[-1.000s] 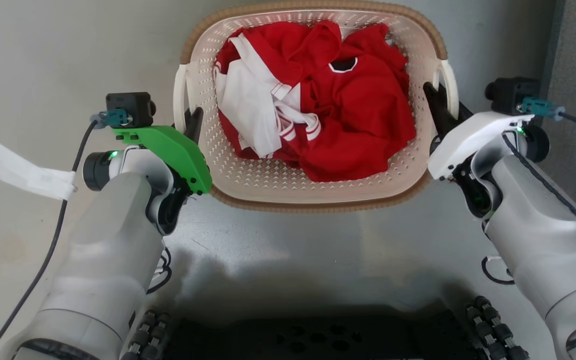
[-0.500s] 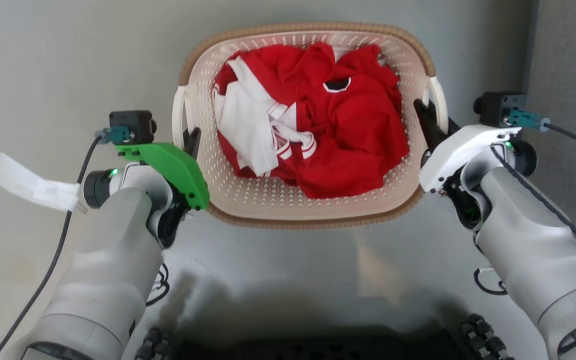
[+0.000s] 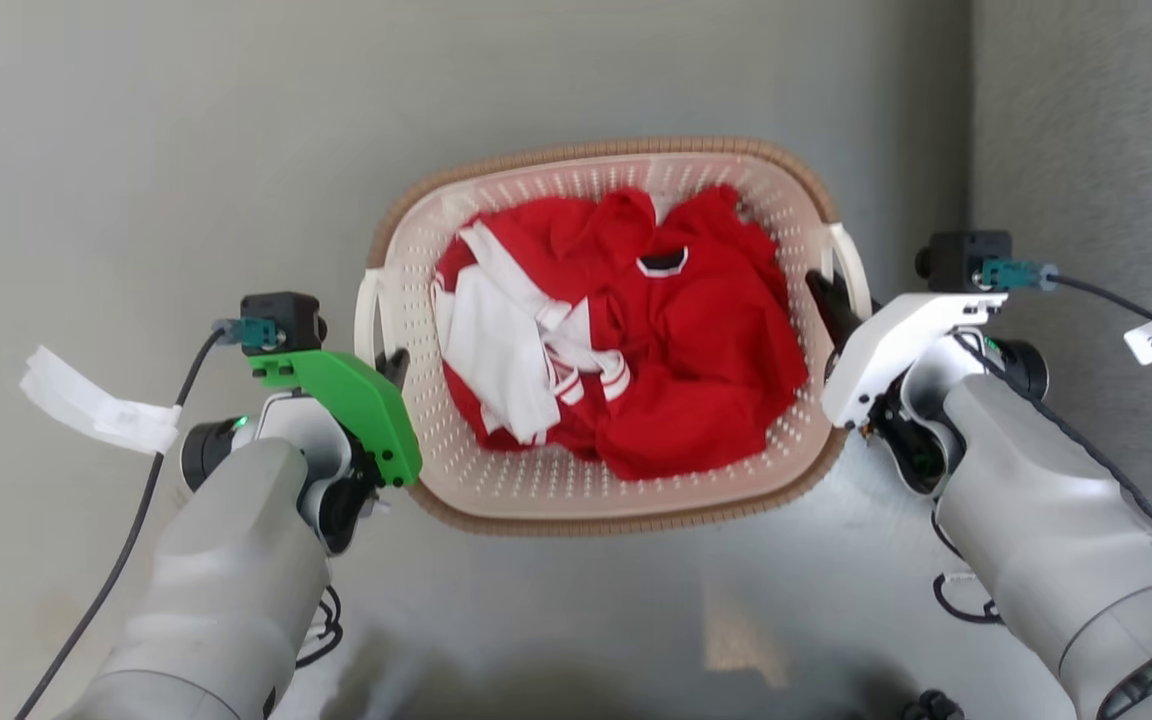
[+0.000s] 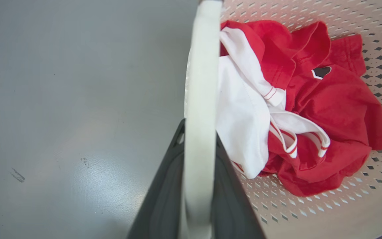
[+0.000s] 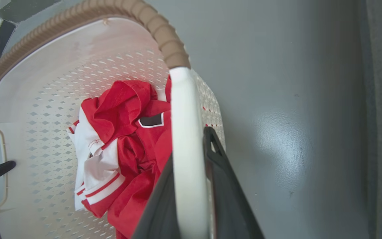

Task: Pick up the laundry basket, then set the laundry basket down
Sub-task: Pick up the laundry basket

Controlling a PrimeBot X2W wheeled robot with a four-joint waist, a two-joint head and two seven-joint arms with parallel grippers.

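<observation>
The laundry basket (image 3: 596, 522) is lying between the two arms, just in front of the robot, over the grey floor (image 3: 136, 150). Whether its bottom is touching the floor, I cannot tell. The left pincer (image 3: 394, 362) is pinching the white left handle (image 3: 367, 310), and the right pincer (image 3: 820, 290) is pinching the right handle (image 3: 853, 262). In each wrist view the two dark fingers (image 4: 164, 199) are standing on either side of the handle band, one inside and one outside.

The basket is showing thin cream plastic walls, pierced by many small diamond-shaped holes, with rounded corners and a brown ribbed rim that is imitating weaving. I am judging it stiff enough to hold its shape, though the thin walls are probably bending a little under a pull. The red and white clothes (image 3: 656, 350) inside are soft and crumpled and are covering only the bottom, so the whole load is likely light.

The handles are smooth, flat and glossy, so they are the natural place to hold but may be slipping between the fingers. Both sides are needing an even motion, otherwise the basket is tilting.
</observation>
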